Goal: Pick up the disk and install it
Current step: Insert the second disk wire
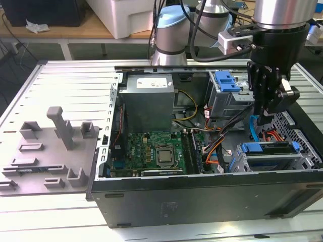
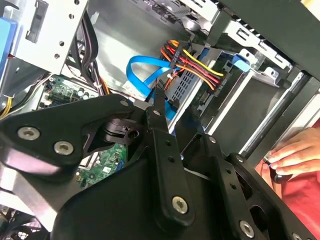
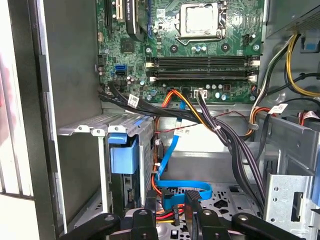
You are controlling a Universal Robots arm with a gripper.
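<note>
1. Far left: 1 grey fixture tray [image 1: 50,151] on the table, outside the open computer case [image 1: 202,201]. No disk seen on it.
2. Middle of the case: 1 motherboard [image 1: 151,148]; 1 grey power supply box [image 1: 149,101] behind it.
3. Far side, right of middle: 1 blue-handled drive cage [image 1: 224,91]. Not the task's thing.
4. Right: 1 gripper [image 1: 261,112] lowered into the case above the near-right bay. In the first wrist view, gripper [image 3: 171,207] fingers slightly apart, nothing between them but wires showing behind. Looks empty.
5. Just below: 1 blue flat cable [image 3: 167,165] looping under the fingertips, close to them.
6. Near right: 1 disk [image 1: 270,149], blue rail on top, lying in the bay beside the case's right wall, apart from the gripper.
7. Step, as a judgement: tail end of the install, disk apparently slotted. Full seating hard to tell.
8. Needs of any further move, as a guess: disk flush in the bay, fingers clear of cables.
9. Second wrist view: 1 person's hand [image 2: 292,152] holding a small black object beyond the case edge.
</note>
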